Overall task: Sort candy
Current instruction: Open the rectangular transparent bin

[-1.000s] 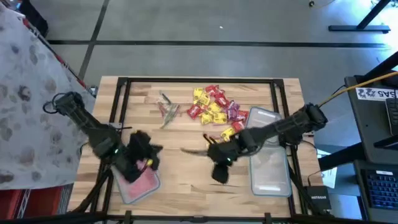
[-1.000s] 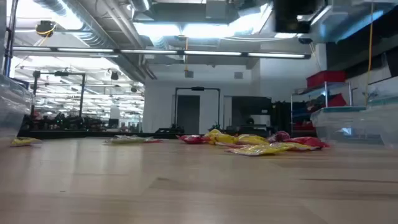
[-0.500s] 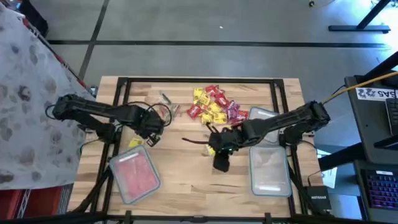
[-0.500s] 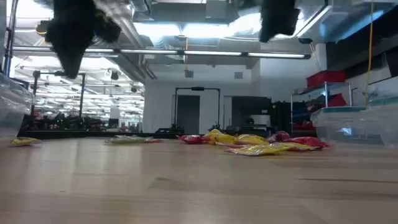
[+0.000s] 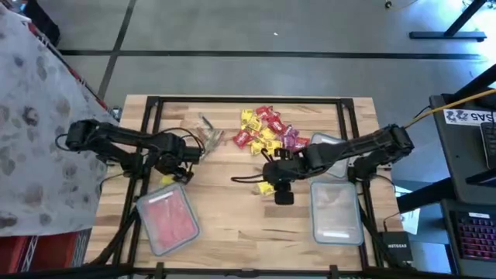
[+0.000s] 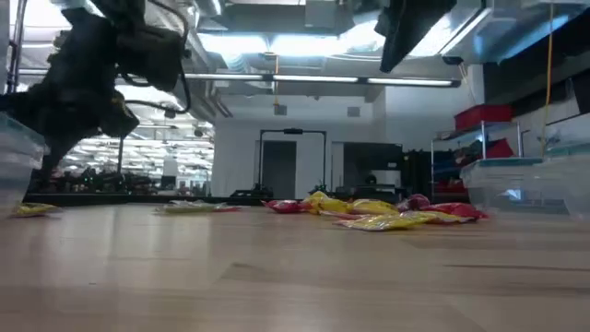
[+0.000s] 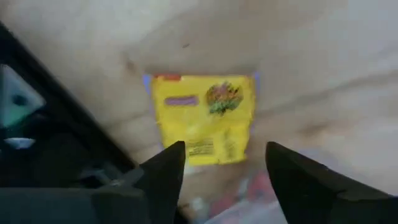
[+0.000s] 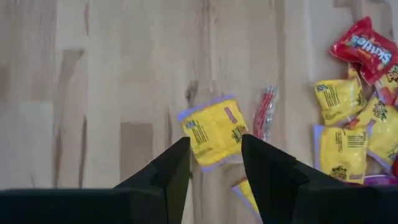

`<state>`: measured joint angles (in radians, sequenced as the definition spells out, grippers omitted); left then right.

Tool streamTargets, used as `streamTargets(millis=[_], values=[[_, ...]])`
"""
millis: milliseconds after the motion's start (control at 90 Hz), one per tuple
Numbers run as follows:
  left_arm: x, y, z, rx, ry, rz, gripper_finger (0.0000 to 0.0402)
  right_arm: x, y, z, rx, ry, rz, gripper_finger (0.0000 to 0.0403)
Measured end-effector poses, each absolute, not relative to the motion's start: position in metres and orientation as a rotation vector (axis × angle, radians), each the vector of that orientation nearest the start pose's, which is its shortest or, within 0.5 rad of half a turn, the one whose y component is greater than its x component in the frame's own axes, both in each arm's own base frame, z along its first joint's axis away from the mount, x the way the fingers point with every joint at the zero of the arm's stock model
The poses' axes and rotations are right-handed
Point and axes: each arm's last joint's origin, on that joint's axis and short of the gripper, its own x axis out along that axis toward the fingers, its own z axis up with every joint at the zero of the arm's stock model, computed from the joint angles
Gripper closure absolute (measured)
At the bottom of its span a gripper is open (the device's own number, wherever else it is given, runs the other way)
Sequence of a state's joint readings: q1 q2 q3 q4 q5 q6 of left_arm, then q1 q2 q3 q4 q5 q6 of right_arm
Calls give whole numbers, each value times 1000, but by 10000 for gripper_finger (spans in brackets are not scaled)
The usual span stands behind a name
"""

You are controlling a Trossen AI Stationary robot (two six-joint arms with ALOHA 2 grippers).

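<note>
The wooden table [image 5: 232,217] holds a candy pile [image 5: 267,132] near its far edge. The left gripper [image 7: 217,165] hangs open over one yellow candy [image 7: 204,118] by the left edge. The right gripper [image 8: 214,158] is open above another yellow piece [image 8: 214,130] near the middle

Grey floor [image 5: 256,31], lit ceiling [image 6: 295,41]

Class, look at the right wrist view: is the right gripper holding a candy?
No. The right gripper is open, with a yellow candy lying on the table beyond its fingertips.
</note>
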<state>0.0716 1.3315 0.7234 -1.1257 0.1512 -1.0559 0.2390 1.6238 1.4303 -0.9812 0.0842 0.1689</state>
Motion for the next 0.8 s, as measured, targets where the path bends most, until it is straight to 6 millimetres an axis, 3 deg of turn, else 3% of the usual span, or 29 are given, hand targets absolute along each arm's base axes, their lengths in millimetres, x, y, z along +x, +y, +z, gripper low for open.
streamTargets(millis=[467,611,711,800], values=[[160,11,133,-1053,1541,929,188,317,42,290,-24,1203,65,269],[164,13,131,-1011,1493,887,223,318,39,290,0,1194,48,269],[185,23,134,-1033,1264,821,267,322,33,292,69,1161,-5,269],[200,38,138,-960,1030,869,295,325,26,293,144,1127,-57,269]])
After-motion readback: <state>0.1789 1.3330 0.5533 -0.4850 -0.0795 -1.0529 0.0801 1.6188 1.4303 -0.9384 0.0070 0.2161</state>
